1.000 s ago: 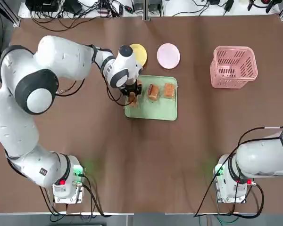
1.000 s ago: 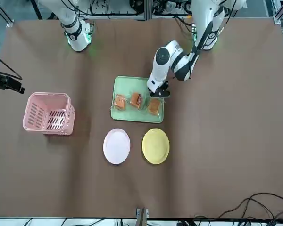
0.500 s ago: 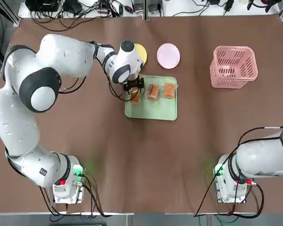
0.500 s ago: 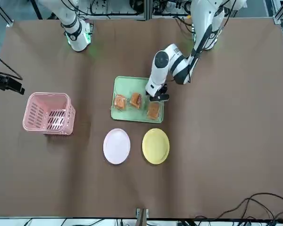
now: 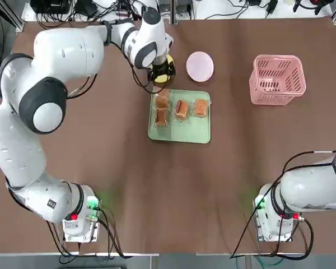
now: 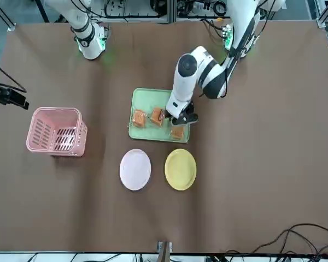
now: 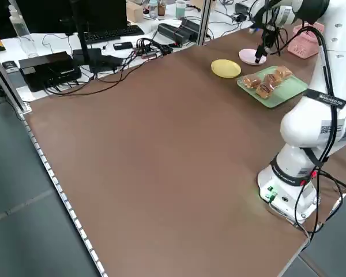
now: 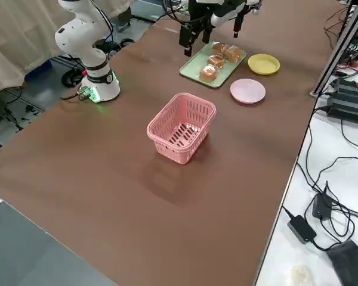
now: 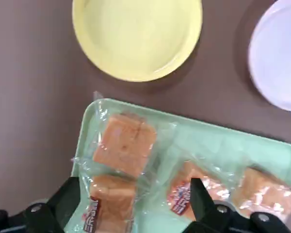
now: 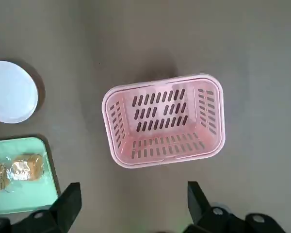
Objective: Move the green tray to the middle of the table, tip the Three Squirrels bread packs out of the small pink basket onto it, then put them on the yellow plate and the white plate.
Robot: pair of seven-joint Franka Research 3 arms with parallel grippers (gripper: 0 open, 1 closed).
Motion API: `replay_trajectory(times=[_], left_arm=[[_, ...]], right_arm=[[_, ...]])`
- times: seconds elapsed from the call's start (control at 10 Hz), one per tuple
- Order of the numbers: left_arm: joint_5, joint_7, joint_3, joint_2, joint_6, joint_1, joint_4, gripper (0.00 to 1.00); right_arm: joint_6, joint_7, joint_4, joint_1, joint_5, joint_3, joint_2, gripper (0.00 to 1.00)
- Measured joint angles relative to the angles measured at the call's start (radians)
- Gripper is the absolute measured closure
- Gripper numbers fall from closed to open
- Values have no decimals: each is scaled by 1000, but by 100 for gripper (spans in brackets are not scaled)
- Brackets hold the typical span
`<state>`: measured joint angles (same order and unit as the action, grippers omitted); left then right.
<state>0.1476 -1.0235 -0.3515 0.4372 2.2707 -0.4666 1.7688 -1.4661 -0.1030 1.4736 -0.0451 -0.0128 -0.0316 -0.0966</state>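
The left claw [image 9: 135, 180] is held wide open, with nothing gripped, above the far left part of the green tray [image 5: 182, 131]. Four Three Squirrels bread packs [image 5: 182, 110] are carried by the tray: two are laid at its left end, close to the left claw, and two are set side by side farther to the claw's right. The yellow plate [image 6: 180, 170] is partly hidden by this claw in the top view and is placed just past the tray's far edge. The white plate [image 5: 200, 66] is seen on the desk [image 5: 229, 168] to the left claw's right, beside the yellow one. The right claw [image 10: 135, 184] is also kept wide open and ungripped, near the small pink basket [image 10: 164, 121], which is stood upright on the desk.
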Motion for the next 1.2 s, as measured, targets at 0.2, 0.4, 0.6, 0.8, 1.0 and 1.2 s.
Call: replay_trajectory(times=[0.2, 0.4, 0.6, 0.8, 1.0, 1.2], left_arm=[[19, 5, -1, 74, 0, -56, -75, 0], [32, 2, 19, 206, 4, -161, -167, 0], [52, 2, 61, 280, 6, -233, -220, 0], [78, 4, 74, 311, 5, -235, -245, 0], [81, 4, 81, 344, 27, -246, -259, 0], [81, 3, 86, 366, 41, -268, -265, 0]], right_arm=[[0, 0, 0, 0, 0, 1, 0, 3], [0, 0, 0, 0, 0, 1, 0, 3], [0, 0, 0, 0, 0, 2, 0, 3], [0, 1, 0, 0, 0, 2, 0, 3], [0, 1, 0, 0, 0, 2, 0, 3], [1, 1, 0, 0, 0, 2, 0, 3]])
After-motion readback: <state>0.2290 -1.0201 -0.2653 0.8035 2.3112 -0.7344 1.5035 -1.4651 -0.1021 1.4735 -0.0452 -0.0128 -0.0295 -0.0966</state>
